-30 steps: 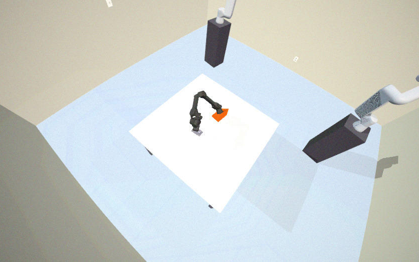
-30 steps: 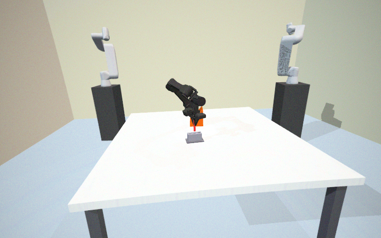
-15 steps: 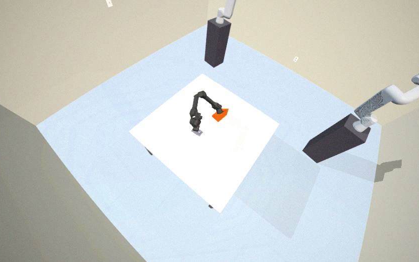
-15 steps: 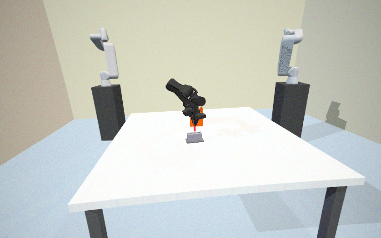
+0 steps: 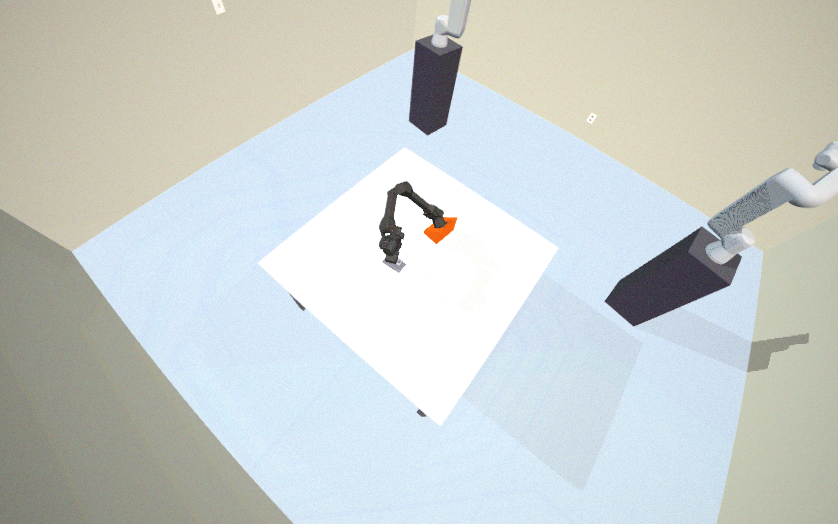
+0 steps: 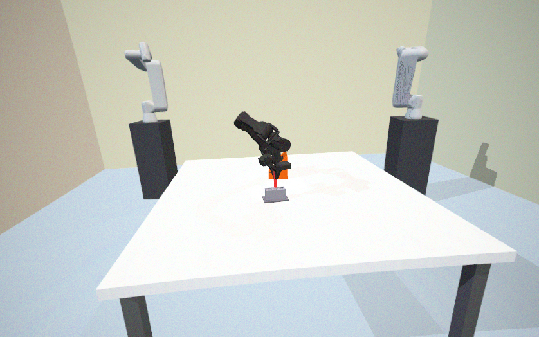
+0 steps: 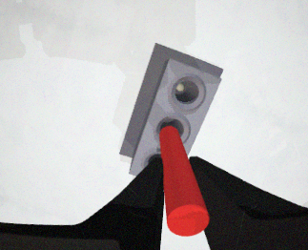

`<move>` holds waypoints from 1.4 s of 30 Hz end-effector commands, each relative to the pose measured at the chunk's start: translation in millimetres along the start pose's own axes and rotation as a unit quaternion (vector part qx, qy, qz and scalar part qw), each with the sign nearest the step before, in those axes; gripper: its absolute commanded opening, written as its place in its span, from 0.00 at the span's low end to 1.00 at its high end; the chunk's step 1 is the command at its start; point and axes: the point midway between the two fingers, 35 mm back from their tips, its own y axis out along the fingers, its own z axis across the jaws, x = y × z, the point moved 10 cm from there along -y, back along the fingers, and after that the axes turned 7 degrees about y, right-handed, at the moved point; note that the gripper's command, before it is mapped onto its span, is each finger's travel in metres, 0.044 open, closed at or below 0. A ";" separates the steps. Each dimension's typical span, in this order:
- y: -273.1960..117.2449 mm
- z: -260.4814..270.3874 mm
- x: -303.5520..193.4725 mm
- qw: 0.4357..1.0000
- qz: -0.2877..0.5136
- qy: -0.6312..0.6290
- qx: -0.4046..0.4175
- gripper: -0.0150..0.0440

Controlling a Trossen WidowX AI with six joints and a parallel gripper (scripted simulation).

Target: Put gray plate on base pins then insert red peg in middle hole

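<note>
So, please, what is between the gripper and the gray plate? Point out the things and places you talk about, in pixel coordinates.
The lower part of the red peg (image 6: pixel 275 183) (image 7: pixel 180 178), reaching from the gripper (image 5: pixel 392 260) (image 6: pixel 276 177) (image 7: pixel 175 164) toward the gray plate (image 5: pixel 397 266) (image 6: pixel 274 194) (image 7: pixel 163 107). The exterior view shows this.

Top view: high above the white surface (image 5: pixel 435 338) (image 6: pixel 296 234) (image 7: pixel 50 110), looking down, far off, all corners inside.
Exterior view: beyond the surface's near edge, facing its far edge, farther back.
Wrist view: close, looking down past the end effector (image 5: pixel 392 260) (image 6: pixel 276 177) (image 7: pixel 177 164).
Shared by top and exterior: all four surface edges.

On the worktop (image 5: pixel 442 351) (image 6: pixel 305 234) (image 7: pixel 59 119), the plate (image 5: pixel 399 263) (image 6: pixel 274 193) (image 7: pixel 165 102) lies on the base (image 5: pixel 400 268) (image 6: pixel 274 201) (image 7: pixel 145 95), the peg (image 6: pixel 274 183) (image 7: pixel 183 181) above or in its middle hole; in the exterior view, the mount (image 5: pixel 436 236) (image 6: pixel 271 174) stands behind.
</note>
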 end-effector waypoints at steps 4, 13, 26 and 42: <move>10.3 -1.0 1.2 1.000 -0.004 -0.004 -0.002 0.25; 8.8 -0.8 1.0 1.000 -0.001 -0.001 -0.002 0.25; 11.5 -2.2 -0.2 1.000 -0.001 -0.001 -0.002 0.25; 10.9 -1.9 0.2 1.000 -0.001 -0.001 -0.001 0.51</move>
